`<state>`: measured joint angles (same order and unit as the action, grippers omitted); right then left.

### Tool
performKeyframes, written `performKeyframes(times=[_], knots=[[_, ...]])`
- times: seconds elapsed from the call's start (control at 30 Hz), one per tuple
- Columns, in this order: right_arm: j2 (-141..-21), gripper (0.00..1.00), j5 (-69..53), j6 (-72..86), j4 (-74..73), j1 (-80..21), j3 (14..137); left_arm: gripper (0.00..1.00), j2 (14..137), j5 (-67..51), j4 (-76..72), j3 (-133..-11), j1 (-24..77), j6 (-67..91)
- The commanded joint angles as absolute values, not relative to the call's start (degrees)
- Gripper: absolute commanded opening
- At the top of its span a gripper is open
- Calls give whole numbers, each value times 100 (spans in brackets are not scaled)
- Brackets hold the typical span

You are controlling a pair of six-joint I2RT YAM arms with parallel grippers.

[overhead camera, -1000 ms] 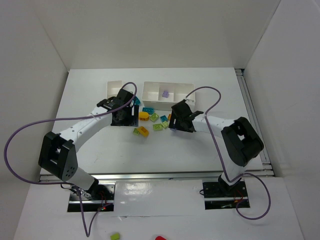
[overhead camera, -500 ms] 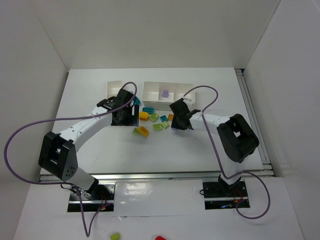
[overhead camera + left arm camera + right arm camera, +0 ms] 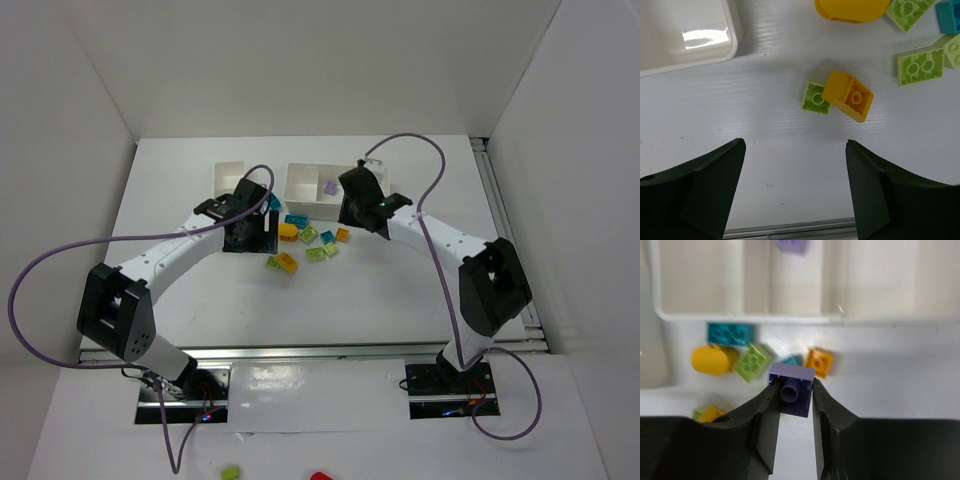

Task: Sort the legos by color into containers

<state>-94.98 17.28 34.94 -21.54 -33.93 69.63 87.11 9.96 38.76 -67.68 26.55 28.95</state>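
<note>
Left gripper (image 3: 795,172) has its jaws wide apart on nothing, hovering over a small lime brick (image 3: 816,97) that touches a yellow-orange brick (image 3: 848,95) on the white table (image 3: 765,150). Right gripper (image 3: 791,397) is clamped on a purple brick (image 3: 791,376), held above the loose pile: rounded yellow piece (image 3: 714,359), lime brick (image 3: 754,361), teal brick (image 3: 731,333), orange brick (image 3: 819,362). Beyond that, the three-compartment tray (image 3: 750,317) has a second purple brick (image 3: 792,245) in its middle compartment, with the small tray (image 3: 228,172) to its left.
</note>
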Motion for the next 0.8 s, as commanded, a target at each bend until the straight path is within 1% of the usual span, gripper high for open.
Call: performKeyframes(times=[0.0, 0.03, 0.1, 0.13, 0.27, 0.3, 0.37, 0.43, 0.5, 0.57, 0.7, 0.77], knots=[[-9842, 23, 1986, 3129, -2163, -3393, 7907, 91, 8631, 844, 3832, -6610, 2672, 2997], [-9983, 23, 1986, 3033, -2084, -3393, 8093, 91, 8579, 844, 3832, -6548, 2672, 2997], [-10466, 23, 2126, 2892, -2083, -3393, 8671, 87, 8517, 791, 3832, -6495, 2672, 2997], [-10624, 23, 2127, 2892, -2083, -3323, 8857, 83, 8517, 730, 3832, -6495, 2672, 2997], [-11633, 27, 2268, 2742, -1960, -3130, 9727, 74, 8446, 423, 3779, -6495, 2672, 2883], [-11811, 30, 2268, 2742, -2134, -3068, 10191, 73, 8446, 361, 3779, -6495, 2672, 2883], [-12258, 35, 2215, 2742, -2354, -3067, 10659, 73, 8446, 360, 3832, -6495, 2725, 2883], [-12427, 47, 2215, 2742, -2609, -3067, 11177, 71, 8498, 413, 3832, -6443, 2725, 2883], [-12480, 55, 2215, 2742, -2610, -3067, 11241, 71, 8499, 413, 3832, -6442, 2725, 2883], [-12367, 59, 2268, 2742, -2610, -3067, 11137, 71, 8499, 466, 3832, -6442, 2725, 2935], [-11894, 61, 1996, 2742, -2558, -3015, 10733, 71, 8447, 614, 3832, -6512, 2725, 2874], [-11638, 59, 1995, 2742, -2339, -3015, 10173, 71, 8446, 694, 3884, -6565, 2725, 2813]])
